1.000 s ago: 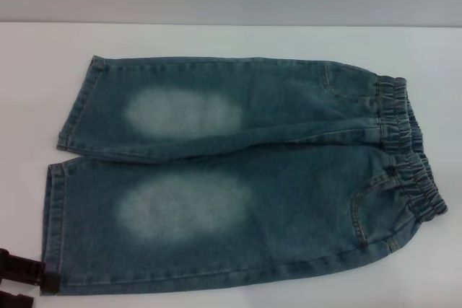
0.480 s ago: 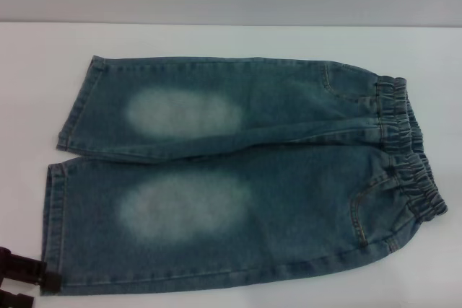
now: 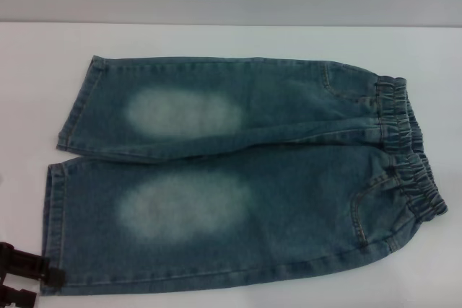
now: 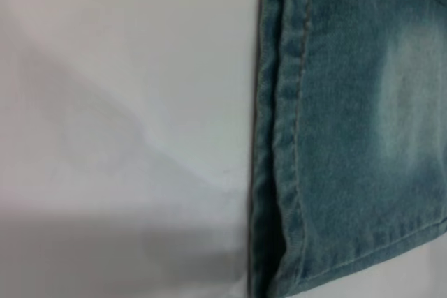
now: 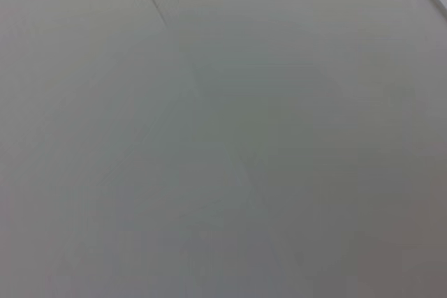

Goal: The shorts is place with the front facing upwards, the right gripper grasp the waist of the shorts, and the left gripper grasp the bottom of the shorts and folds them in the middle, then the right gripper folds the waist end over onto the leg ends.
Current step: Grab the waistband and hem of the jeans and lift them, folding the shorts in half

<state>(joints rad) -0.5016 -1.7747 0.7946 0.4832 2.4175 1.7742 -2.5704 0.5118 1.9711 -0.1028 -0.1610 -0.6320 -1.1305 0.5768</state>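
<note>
The shorts [image 3: 238, 174] lie flat, front up, across the middle of the desk [image 3: 216, 37]. The left gripper [image 3: 25, 279] sits at the near-left hem corner; it is open. It should pinch both denim layers squarely.

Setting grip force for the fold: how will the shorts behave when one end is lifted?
The shorts will probably drape and sag, since they lie flat and creased like soft cloth. The stitched hem looks thicker, so likely a firmer hold. The left pincer sits at that near corner.
</note>
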